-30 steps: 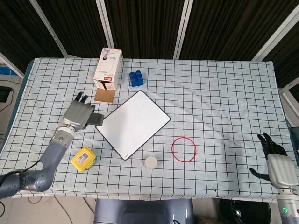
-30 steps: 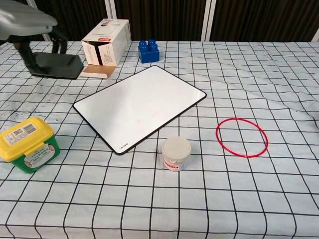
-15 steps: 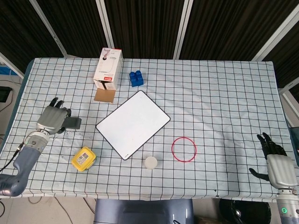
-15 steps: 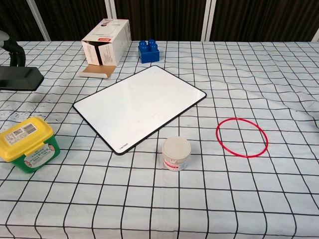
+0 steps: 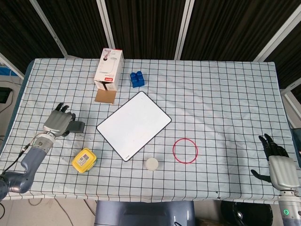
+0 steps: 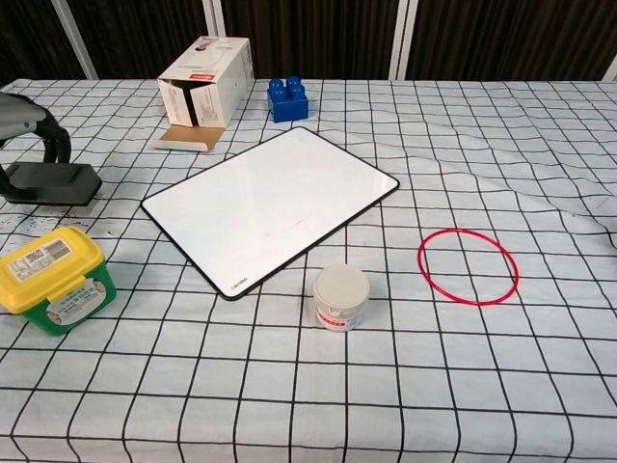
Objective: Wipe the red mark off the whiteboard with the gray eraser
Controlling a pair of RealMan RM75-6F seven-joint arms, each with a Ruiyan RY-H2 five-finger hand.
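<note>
Left hand (image 5: 57, 123) sits at the left side of the worktop (image 5: 225, 94), fingers wrapped on the gray eraser (image 6: 53, 182), holding it. Eraser is low over the checked cloth, well left of the whiteboard (image 5: 134, 125), not touching it; can't tell if it rests on the cloth or hangs just above. In chest view only a bit of the hand shows at the left edge w/ the eraser under it.

Whiteboard lies flat near the worktop's centre, turned at an angle, one corner pointing far-right. Its surface looks almost clean; chest view shows only a v. faint reddish trace near the middle, too weak to be sure of.

Right hand (image 5: 277, 162) is at the near-right corner, fingers above the cloth, spread & holding nothing; seen in head view only.

Other things:
- White & red carton (image 5: 108, 69) at far left-centre, lying w/ its open flap toward the whiteboard.
- Blue block (image 5: 137, 78) just right of the carton, apart from it.
- Yellow-lidded green tub (image 6: 52, 279) near-left, in front of the eraser, apart from it.
- Small white round jar (image 6: 340, 296) just near the whiteboard's near edge, not touching.
- Red ring (image 5: 185, 150) flat on the cloth, right of the jar & near-right of the whiteboard, nothing inside it.
</note>
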